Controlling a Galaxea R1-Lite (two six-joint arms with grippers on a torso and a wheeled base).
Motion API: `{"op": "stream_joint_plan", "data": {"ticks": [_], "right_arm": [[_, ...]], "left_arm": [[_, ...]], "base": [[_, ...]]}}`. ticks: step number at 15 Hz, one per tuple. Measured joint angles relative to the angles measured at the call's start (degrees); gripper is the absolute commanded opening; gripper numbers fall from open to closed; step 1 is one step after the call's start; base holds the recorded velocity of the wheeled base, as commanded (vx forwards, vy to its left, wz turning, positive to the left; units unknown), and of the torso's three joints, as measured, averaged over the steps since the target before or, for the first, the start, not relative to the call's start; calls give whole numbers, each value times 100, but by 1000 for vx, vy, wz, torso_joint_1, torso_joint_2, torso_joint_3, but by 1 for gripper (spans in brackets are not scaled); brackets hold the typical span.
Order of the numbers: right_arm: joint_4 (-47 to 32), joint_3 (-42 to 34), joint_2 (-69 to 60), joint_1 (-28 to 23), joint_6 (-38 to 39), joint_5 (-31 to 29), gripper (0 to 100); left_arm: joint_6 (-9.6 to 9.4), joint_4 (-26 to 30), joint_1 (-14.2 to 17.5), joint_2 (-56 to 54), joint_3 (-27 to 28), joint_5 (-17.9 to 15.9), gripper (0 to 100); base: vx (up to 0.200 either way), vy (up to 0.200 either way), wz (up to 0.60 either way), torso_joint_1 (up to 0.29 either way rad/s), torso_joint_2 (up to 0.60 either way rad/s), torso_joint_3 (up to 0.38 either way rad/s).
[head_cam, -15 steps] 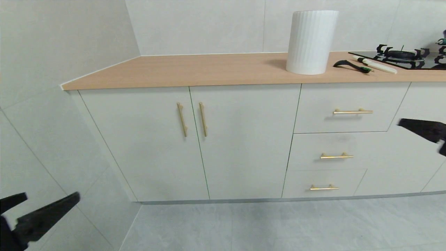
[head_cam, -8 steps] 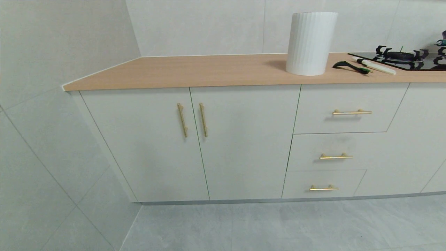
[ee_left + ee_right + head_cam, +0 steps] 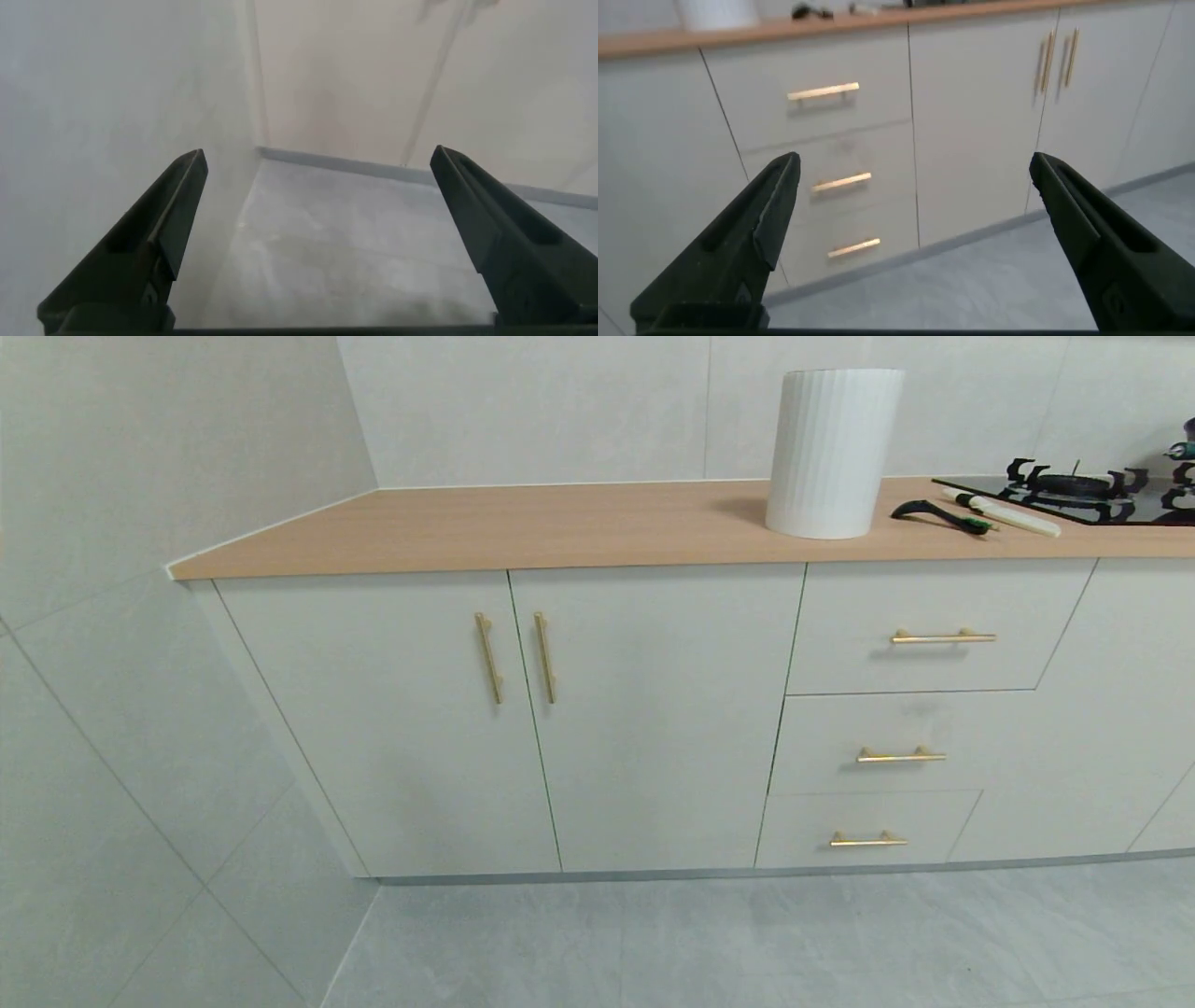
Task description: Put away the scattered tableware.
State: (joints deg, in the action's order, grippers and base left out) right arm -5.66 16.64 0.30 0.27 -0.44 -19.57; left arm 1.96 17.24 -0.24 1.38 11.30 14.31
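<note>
Two tools, a peeler [image 3: 938,513] and a knife [image 3: 1010,512], lie on the counter [image 3: 523,523] right of a jar [image 3: 834,453]. Left gripper [image 3: 318,154] and right gripper [image 3: 913,159] gape wide, empty.

Knife [image 3: 1008,512] right of canister [image 3: 834,453], on countertop [image 3: 523,527]

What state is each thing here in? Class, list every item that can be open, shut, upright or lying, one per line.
Cabinet doors: both shut.
Drawers: all three shut.
White ribbed container: upright on the countertop.
Black-handled tool: lying flat on the countertop.
White utensil: lying flat beside the tool.
Left end effector: open, empty.
Right end effector: open, empty.
</note>
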Motion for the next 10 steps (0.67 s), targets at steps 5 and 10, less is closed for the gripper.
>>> {"op": "stream_joint_plan", "data": {"ticks": [5,10], "right_arm": [[833,-1475,-49,-2,-227,629,100],[773,-1635,-51,-2,-591,2186,100]], "left_arm": [[-278,-1802,40,-135,-855,-510,100],[-206,-1724,43,-148,-1112,-964,100]], "base": [[0,0,0,0,0,0],[0,0,0,0,0,0]]}}
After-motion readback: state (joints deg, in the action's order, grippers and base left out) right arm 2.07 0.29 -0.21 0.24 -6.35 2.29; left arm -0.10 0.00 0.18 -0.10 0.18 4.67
